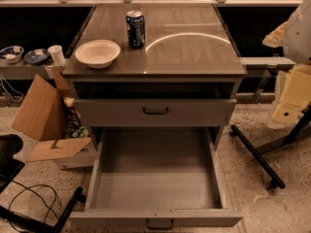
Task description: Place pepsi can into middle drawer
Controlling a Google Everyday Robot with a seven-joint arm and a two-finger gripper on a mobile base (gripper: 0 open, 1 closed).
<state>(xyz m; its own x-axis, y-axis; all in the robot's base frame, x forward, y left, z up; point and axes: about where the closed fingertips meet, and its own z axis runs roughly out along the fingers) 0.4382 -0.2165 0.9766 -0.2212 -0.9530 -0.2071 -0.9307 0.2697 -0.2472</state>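
The pepsi can (135, 29), dark blue with a silver top, stands upright at the back left of the cabinet top (194, 52). The middle drawer (121, 218) is pulled out wide toward me, its grey inside bare and its dark loop handle on the front. My gripper (290, 93) shows as cream-white parts at the right edge of the view, well to the right of the cabinet and far from the can, with nothing seen in it.
A cream bowl (97, 53) sits left of the can. The grey drawer front above (155, 111) is nearly closed. An open cardboard box (46, 118) stands on the floor at left, with cables (29, 198) near it. Black stand legs (257, 154) lie at right.
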